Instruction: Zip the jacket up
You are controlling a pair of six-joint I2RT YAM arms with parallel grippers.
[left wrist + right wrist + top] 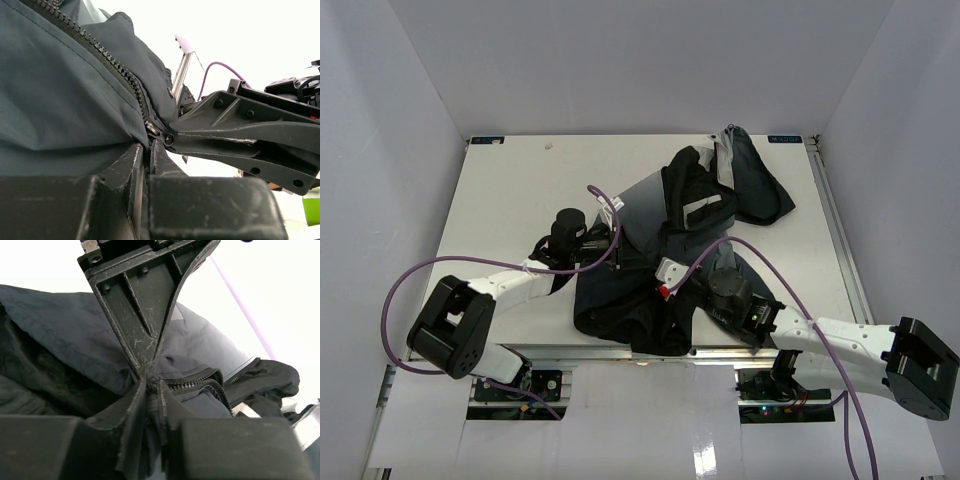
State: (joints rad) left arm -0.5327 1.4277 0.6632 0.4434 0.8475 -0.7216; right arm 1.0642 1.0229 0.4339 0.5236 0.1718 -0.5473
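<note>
The dark jacket (650, 215) lies crumpled on the white table (510, 190), lighter grey panels showing. Both grippers meet at its near middle. My left gripper (148, 145) is shut on the jacket's fabric edge just below the zipper slider (161, 136); the zipper teeth (110, 65) run up and to the left, not joined. From above, the left gripper (625, 258) comes in from the left. My right gripper (152, 388) is closing on the zipper (200, 384) slider's pull tab, from the right (657, 280). The fingertips of both grippers nearly touch at that spot.
Purple cables (410, 290) loop off both arms. Part of the jacket (755, 185) trails toward the table's back right corner. White walls close in the table on three sides. A green object (311, 210) shows at the lower right of the left wrist view.
</note>
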